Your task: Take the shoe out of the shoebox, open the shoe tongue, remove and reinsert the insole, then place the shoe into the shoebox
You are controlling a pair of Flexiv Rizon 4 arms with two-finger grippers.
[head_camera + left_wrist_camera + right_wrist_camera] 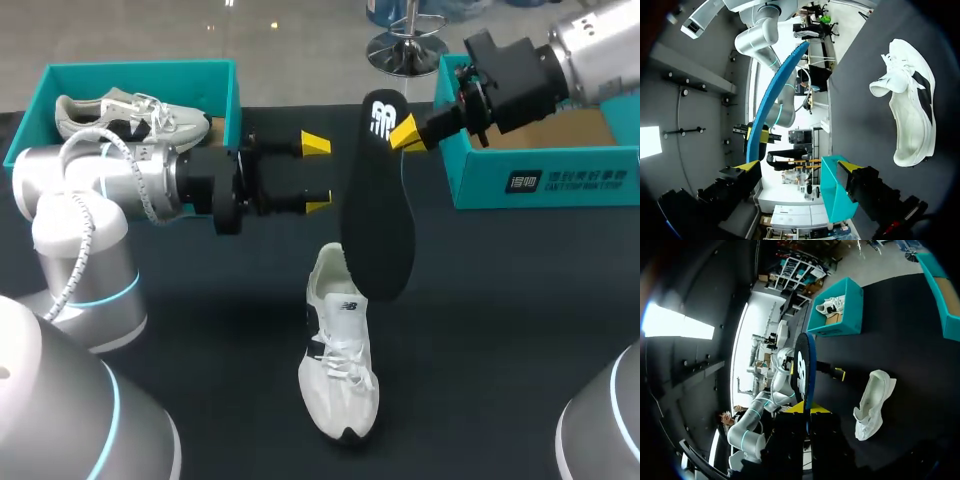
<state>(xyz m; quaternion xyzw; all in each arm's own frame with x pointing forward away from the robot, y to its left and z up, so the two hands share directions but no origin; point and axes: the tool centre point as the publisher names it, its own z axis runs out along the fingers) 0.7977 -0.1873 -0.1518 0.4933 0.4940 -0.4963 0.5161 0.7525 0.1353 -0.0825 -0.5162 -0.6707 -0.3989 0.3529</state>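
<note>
Gripping a black insole (378, 210) by its heel end, the right gripper (405, 133) holds it in the air over the dark table (500, 330), both yellow-tipped fingers clamped on it from two sides. The insole hangs lengthwise, toe end down, and from the head camera that end overlaps the heel of a white sneaker (338, 360). The sneaker stands on its sole near the middle of the table, toe toward the robot, laces loose and tongue raised. From the right wrist, the insole (804, 370) stands straight out from the fingers, with the sneaker (872, 402) lying apart from it on the table beyond. The left gripper (316, 176) hangs level just beside the insole, on its left, fingers wide apart and holding nothing. Its wrist camera shows the insole (775, 90) as a blue-edged arc ahead of the spread fingers (747, 166), with the sneaker (910, 110) off to one side. Two open teal shoeboxes sit at the far edge of the table — the left shoebox (140, 68) with a second sneaker (120, 112) inside, the right shoebox (480, 185) under the right arm.
</note>
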